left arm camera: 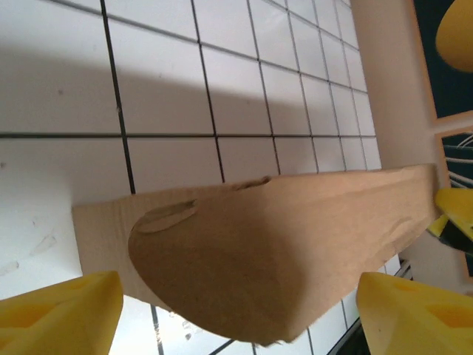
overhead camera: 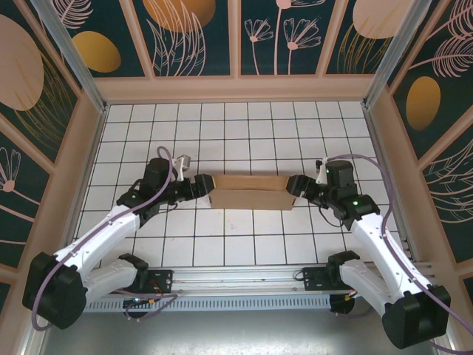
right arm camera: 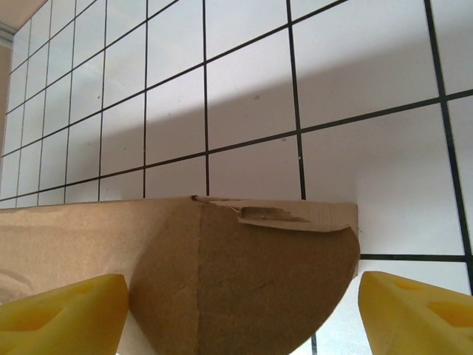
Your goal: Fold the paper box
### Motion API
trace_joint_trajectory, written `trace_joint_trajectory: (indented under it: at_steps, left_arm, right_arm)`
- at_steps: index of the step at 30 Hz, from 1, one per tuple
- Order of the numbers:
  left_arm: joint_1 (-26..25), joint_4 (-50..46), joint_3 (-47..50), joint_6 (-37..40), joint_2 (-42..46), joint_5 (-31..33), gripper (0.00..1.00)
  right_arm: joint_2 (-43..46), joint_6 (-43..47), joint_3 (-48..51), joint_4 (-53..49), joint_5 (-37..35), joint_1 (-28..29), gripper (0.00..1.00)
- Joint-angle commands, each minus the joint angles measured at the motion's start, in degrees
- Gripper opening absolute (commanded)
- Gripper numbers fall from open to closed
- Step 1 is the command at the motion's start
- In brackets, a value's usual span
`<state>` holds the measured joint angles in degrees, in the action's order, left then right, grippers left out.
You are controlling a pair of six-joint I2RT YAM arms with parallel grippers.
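Note:
The paper box is a shallow brown cardboard box lying crosswise at mid-table. My left gripper is at its left end and my right gripper at its right end. In the left wrist view the box runs away from me, and a rounded end flap hangs between the wide-apart yellow fingers of the left gripper. The right wrist view shows the same at the other end: a rounded, creased flap sits between the spread fingers of the right gripper, with white floor showing beside the right finger. Both grippers are open.
The floor is white tile with black grid lines, closed in by patterned walls with a beige skirting. Both arm bases stand on a metal rail at the near edge. The right gripper's yellow finger shows past the box's far end.

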<state>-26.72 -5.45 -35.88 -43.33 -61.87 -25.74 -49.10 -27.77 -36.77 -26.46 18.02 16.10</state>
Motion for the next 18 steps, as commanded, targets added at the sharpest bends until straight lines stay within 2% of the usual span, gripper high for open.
trace_joint_trajectory:
  at_steps: [1,10,18]
  left_arm:
    - [-0.26,5.17,1.54,-2.07,-1.44,-3.47,0.76]
    - [-0.24,7.18,0.36,-3.09,-1.19,-4.64,0.54]
    - [-0.20,6.98,-3.50,-1.58,-2.02,-1.20,0.52]
  right_arm:
    - [0.37,-1.83,1.82,2.58,3.53,-0.44,0.80]
    - [-1.00,-7.43,3.07,13.33,16.04,-0.40,0.68]
    - [-6.15,-13.16,1.19,26.78,20.31,-0.37,0.59]
